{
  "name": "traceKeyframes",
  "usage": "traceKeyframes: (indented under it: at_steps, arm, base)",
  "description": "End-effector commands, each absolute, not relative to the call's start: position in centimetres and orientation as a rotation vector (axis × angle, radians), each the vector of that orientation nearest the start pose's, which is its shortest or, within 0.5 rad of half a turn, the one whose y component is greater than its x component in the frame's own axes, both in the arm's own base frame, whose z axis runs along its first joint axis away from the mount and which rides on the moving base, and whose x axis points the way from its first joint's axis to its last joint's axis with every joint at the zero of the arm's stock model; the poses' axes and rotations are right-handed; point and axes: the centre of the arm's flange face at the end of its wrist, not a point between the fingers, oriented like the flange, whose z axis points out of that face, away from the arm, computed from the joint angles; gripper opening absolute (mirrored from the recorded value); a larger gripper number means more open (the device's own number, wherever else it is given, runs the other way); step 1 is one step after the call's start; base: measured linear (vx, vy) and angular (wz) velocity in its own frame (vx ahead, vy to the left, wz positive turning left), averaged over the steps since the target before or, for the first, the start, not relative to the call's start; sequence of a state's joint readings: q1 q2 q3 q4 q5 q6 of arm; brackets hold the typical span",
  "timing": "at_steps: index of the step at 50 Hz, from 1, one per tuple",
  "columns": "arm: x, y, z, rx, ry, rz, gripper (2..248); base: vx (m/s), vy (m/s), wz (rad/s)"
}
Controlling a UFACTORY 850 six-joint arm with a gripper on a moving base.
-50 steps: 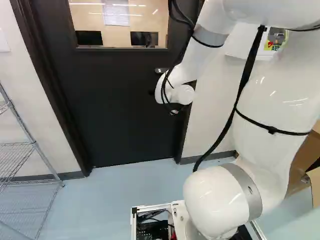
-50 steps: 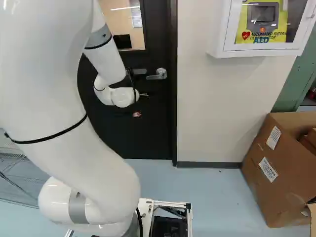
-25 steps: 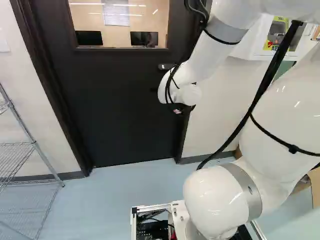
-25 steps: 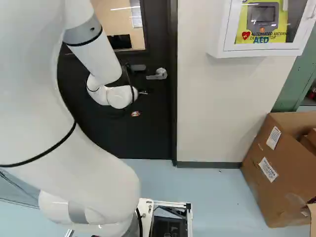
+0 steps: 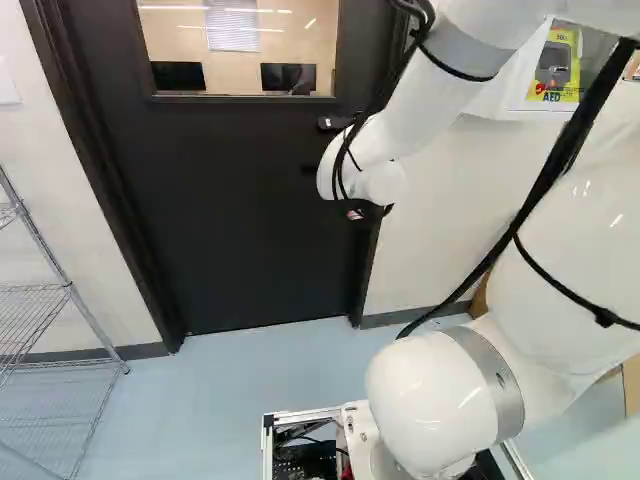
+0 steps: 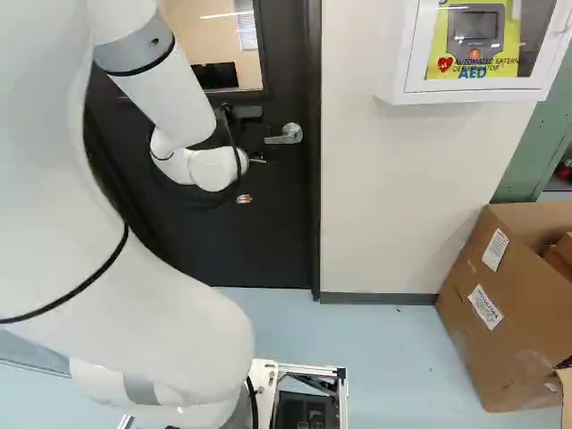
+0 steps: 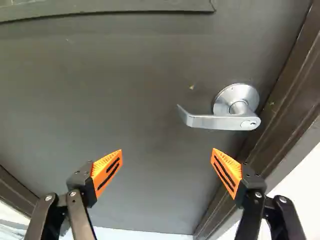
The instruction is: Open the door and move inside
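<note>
"Handle (image 7: 220, 121) first, please: where is it, and which way does it point?"

"On the closed door (image 5: 230, 210), near its latch edge. It lies nearly level, long axis across the door, its free end pointing away from the near frame (image 7: 280, 110) and towards the door's middle."

"And the gripper (image 5: 368, 208)?"

"In the wrist view the gripper (image 7: 167, 175) has its two fingers spread wide, nothing pinched. The handle is ahead of them, apart from both: its free end before the gap, its round plate (image 7: 239, 92) off towards the frame."

"Give me the count."

"One door, one handle, one window (image 5: 240, 45) in the door, two dark screens (image 5: 178, 76) seen through it."

"Any edges to mind?"

"The frame stands just beside the round plate. Past it comes a stretch of wall (image 6: 384, 197), with one white cabinet (image 6: 391, 54) mounted high."

"Room lower down?"

"Blue floor (image 5: 240, 375) runs from the base to the door's bottom edge. One wire rack (image 5: 45, 247) stands at the left of the left base view; one cardboard box (image 6: 456, 331), with two labels (image 6: 485, 306), at the right of the right base view."
</note>
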State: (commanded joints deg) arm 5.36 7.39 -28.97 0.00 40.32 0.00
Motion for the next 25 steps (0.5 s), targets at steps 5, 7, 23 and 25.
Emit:
traceKeyframes:
  at_steps: [5, 7, 23, 25]
  arm:
    - [40.8, 3.8, 48.1, -2.405, -0.112, -1.926, 247]
    - [40.8, 3.8, 48.3, -2.4, -0.112, -1.932, 247]
    - [40.8, 3.8, 50.0, -2.362, -0.11, -1.977, 247]
    - [41.0, 3.8, 50.2, -2.358, -0.109, -1.982, 247]
  base:
    - [0.0, 0.0, 0.0]
    - [0.0, 0.0, 0.0]
    - [0.0, 0.0, 0.0]
    - [0.0, 0.0, 0.0]
